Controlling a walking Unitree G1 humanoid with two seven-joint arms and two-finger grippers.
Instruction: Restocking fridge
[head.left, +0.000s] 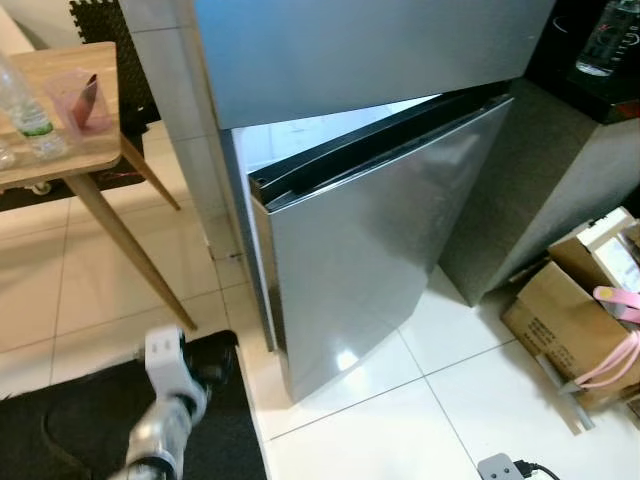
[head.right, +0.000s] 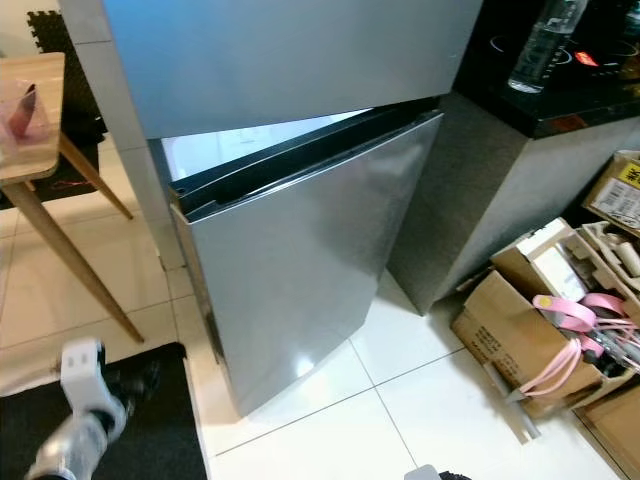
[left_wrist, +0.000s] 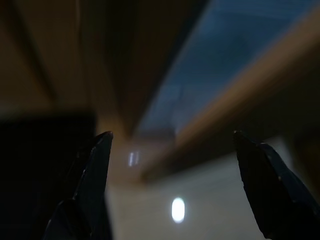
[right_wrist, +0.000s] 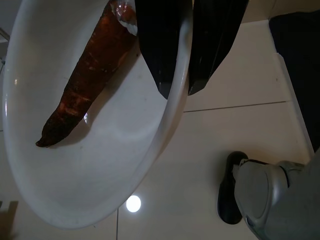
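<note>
Right gripper (right_wrist: 175, 85): clamped on the rim of a white bowl (right_wrist: 100, 200), one black finger inside the rim, the other outside, pressed together with the rim between.
Bowl contents: one long reddish-brown root vegetable (right_wrist: 82, 80), a yam or sweet potato by the look, lying on the inner wall just beside the inside finger.
Root vegetable axis: long axis slanted along the bowl's wall; thick end close to the gripper's fingers, tapered tip pointing away from them toward the far side of the bowl.
Below the bowl: pale tiled floor (right_wrist: 235, 115); a grey and black robot foot (right_wrist: 260, 195) past the fingertips.
Left gripper (left_wrist: 172, 142): fingers spread wide apart, nothing between them; beyond the tips only blurred wood tones and a blue-grey patch, too dark to name.
Left arm (head.left: 165, 410): low over a black mat (head.left: 80, 420), silver with a white block at the wrist.
Fridge (head.left: 380, 60): steel, ahead and right of the left arm; lower door (head.left: 370, 250) swung partly open, a bright strip of interior showing above its top edge.
Wooden surface (head.left: 70, 150): ahead of the left arm, carrying a clear plastic bottle (head.left: 28, 110) and a pink container (head.left: 82, 100).
Cardboard boxes (head.right: 520, 330): on the floor well off to the right of the fridge, holding pink straps (head.right: 570, 315) and packaging.
Dark counter (head.right: 570, 110): beyond the fridge on the right, a clear bottle (head.right: 545, 40) standing on it.
</note>
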